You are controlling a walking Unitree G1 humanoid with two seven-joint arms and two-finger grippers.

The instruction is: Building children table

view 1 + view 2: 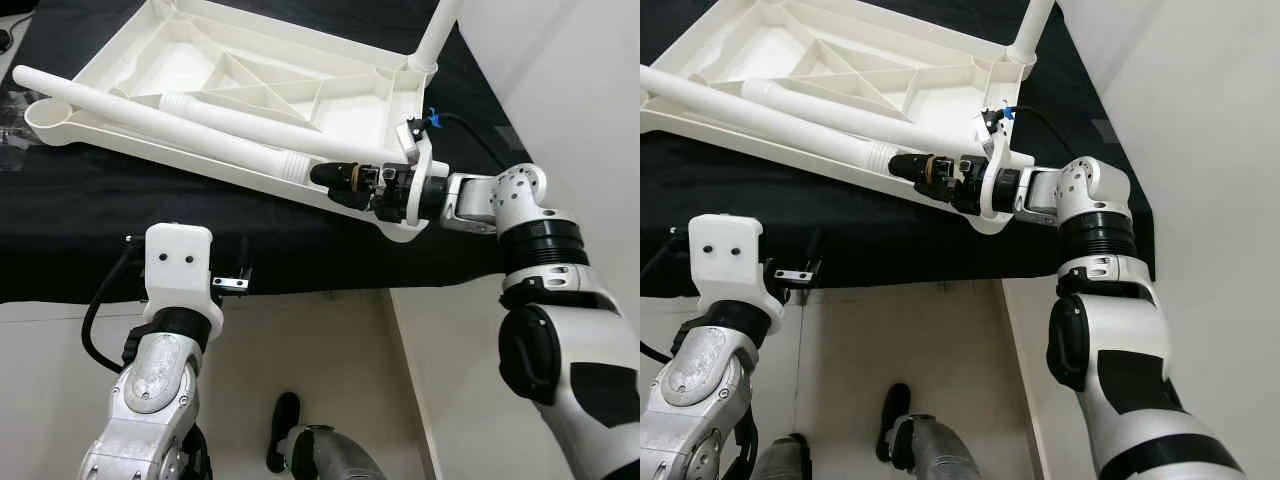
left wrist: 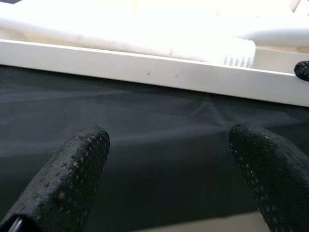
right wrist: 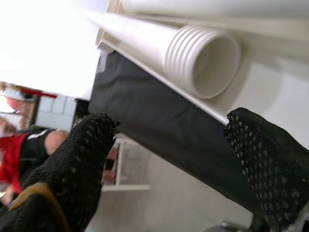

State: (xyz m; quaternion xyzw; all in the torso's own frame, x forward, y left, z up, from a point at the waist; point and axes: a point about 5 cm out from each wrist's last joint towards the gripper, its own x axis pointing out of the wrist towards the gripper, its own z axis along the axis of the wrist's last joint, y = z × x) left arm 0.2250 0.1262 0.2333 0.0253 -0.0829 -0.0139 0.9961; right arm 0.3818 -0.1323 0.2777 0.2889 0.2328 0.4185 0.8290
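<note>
The white table top (image 1: 250,40) lies upside down on the black-covered table (image 1: 300,250). Two loose white legs rest across it: a long leg (image 1: 160,120) along its near rim and a second leg (image 1: 250,118) just behind. A third leg (image 1: 440,30) stands upright in the far right corner socket. My right gripper (image 3: 169,140) is open at the long leg's threaded end (image 3: 203,60), with both fingertips short of it and neither touching it. My left gripper (image 2: 166,145) is open and empty, low at the table's front edge, facing the table top's rim (image 2: 145,72).
The black cloth's front edge (image 1: 330,285) hangs just above my left wrist (image 1: 178,260). A white wall (image 1: 560,60) closes in on the right. My feet (image 1: 285,430) stand on pale floor below. In the right wrist view a person in red (image 3: 19,145) is far off.
</note>
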